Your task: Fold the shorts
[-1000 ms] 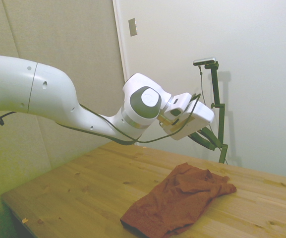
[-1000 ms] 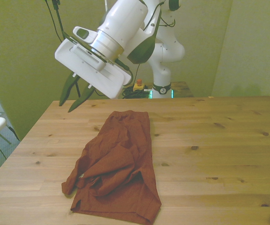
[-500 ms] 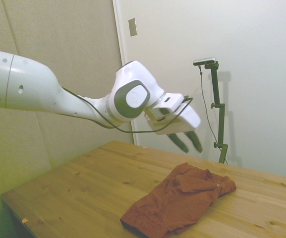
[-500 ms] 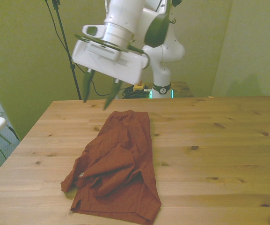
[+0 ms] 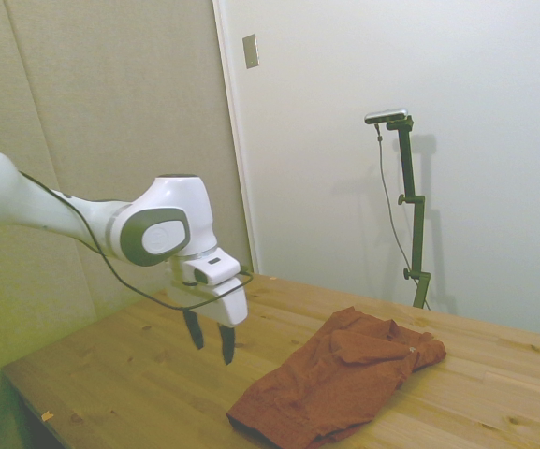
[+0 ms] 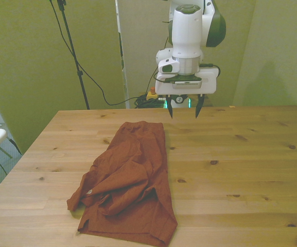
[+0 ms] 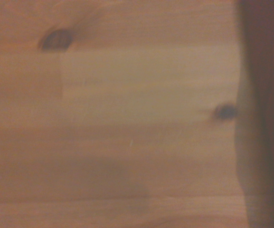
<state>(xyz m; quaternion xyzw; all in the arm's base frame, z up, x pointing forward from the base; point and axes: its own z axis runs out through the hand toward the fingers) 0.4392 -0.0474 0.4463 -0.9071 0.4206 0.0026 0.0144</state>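
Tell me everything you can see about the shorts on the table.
The shorts are rust-orange soft fabric, lying crumpled and partly folded over on the wooden table, toward the front view's left. One end lies flatter near the far edge; the near end is bunched with overlapping layers and creases. A small pale dot shows on a fold. Only the table touches them; the tool hangs open above bare wood beside their far end.

My arm (image 5: 26,201) reaches out level, wrist bent straight down, and my gripper (image 6: 184,112) hangs in the air with its dark fingers (image 5: 227,344) spread apart.
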